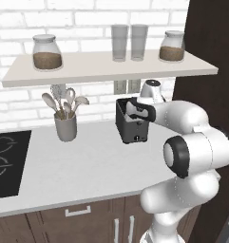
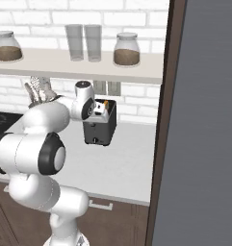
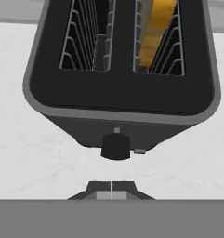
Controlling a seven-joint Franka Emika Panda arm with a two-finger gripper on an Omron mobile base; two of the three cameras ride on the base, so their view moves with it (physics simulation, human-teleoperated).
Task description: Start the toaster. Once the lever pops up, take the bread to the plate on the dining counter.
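Toaster [image 1: 133,121] sitting on the grey-white worktop [image 1: 87,166], gripper [image 3: 111,190] parked right above its front end

Dark little box, right side of the counter under the shelf [image 1: 106,69], just beside the tall dark cabinet [image 1: 206,47]. Hand cam looks straight down into the two slots, and the bread [image 3: 156,28] is down in the right-hand one, orange-yellow. Lever knob [image 3: 115,146] sticks out of the near face. Fingertips are pressed together, nothing between them. Utensil cup [image 1: 66,124] stands further left.
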